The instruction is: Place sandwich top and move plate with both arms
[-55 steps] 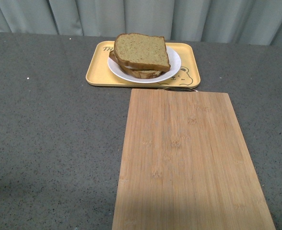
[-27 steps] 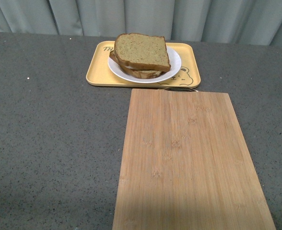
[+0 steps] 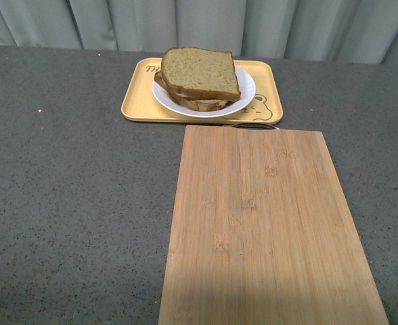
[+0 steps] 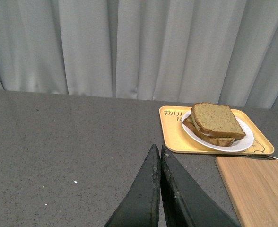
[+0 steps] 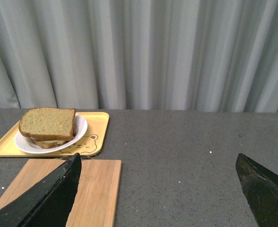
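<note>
On the far side of the table, front view: I log the sandwich top [image 3: 200, 71] lying on a lower slice, both on the plate [image 3: 245, 95], which sits in a yellow tray [image 3: 135, 101]. Wooden cutting board [image 3: 270, 223] fills the near ground, its far edge just short of the tray. Neither arm shows in this view.

Left wrist view: left gripper [image 4: 159, 156], jaws pressed together, holding nothing, well above the grey table [image 4: 58, 142]. Sandwich top [image 4: 217, 119] lies ahead of the claw and off to one side, well apart from it, stacked on the plate [image 4: 243, 144] in the tray [image 4: 172, 137]. Corner of the board [image 4: 257, 189] sits nearer that side.

Right wrist view: right gripper [image 5: 158, 177], jaws spread wide, nothing between them. Sandwich top [image 5: 47, 122] and plate [image 5: 80, 126] lie ahead of the claw and well off to the other side, beyond the board [image 5: 89, 189].

Handling notes, my judgement: bread looks soft, light and easily crushed; it already rests as the top layer, so I would leave it alone. Plate reads as stiff, smooth, likely slippery, possibly breakable. I would pinch its bare rim at two opposite sides, one claw each, clear of the overhanging crust, and lift level so the stack does not slide.
</note>
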Available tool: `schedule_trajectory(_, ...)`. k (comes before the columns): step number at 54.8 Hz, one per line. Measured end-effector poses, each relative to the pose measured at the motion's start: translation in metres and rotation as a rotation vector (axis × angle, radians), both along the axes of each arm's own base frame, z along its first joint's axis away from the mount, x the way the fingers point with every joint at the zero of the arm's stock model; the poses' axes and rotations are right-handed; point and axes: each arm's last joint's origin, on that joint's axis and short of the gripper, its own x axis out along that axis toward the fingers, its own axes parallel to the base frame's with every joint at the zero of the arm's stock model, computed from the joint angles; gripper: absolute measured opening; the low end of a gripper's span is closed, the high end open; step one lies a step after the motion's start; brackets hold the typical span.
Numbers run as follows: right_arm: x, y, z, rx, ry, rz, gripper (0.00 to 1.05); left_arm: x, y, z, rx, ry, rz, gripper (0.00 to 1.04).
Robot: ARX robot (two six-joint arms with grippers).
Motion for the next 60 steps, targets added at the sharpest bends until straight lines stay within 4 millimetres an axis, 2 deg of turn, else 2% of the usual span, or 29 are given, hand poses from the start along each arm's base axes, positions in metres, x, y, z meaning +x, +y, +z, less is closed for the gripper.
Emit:
schedule_trajectory(40, 0.000, 0.000, 0.000, 0.000, 0.000, 0.000, 0.95, -0.020, 0.000, -0.004, 0.000, 0.007, 0.000, 0.04)
schedule_trajectory(47, 0.000, 0.000, 0.000, 0.000, 0.000, 0.000, 0.95, -0.020, 0.000, -0.003, 0.000, 0.006, 0.000, 0.37)
schedule_trajectory(60, 0.000, 0.000, 0.000, 0.000, 0.000, 0.000, 0.95, -0.020, 0.000, -0.003, 0.000, 0.006, 0.000, 0.79)
